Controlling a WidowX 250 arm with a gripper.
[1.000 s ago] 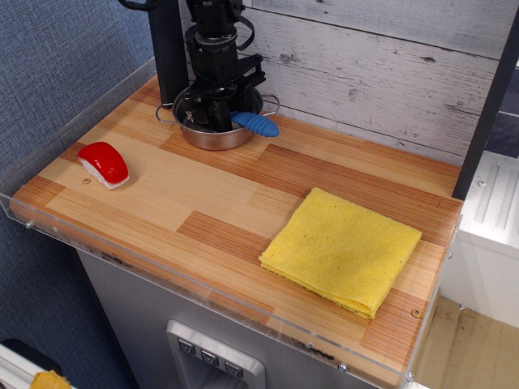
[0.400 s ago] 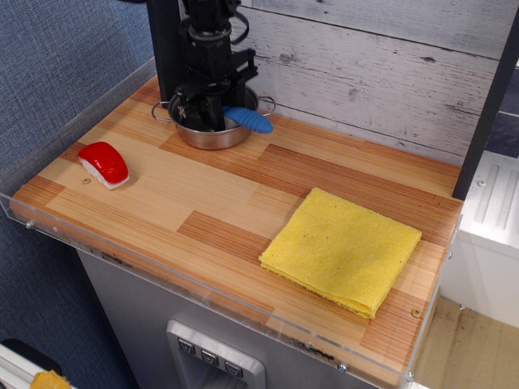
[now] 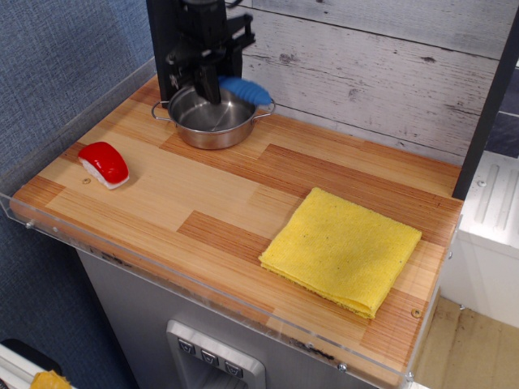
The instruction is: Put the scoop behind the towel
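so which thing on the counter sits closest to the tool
The pot, right under the tool; the red piece and towel lie far off.

Steel pot (image 3: pixel 212 119) with two side handles sits at back-left of wooden tabletop (image 3: pixel 235 203), near whitewashed plank wall (image 3: pixel 381 65). Small red-and-white object (image 3: pixel 105 164) lies near left edge, well apart from pot. Clear acrylic rim (image 3: pixel 203 296) along front edge.
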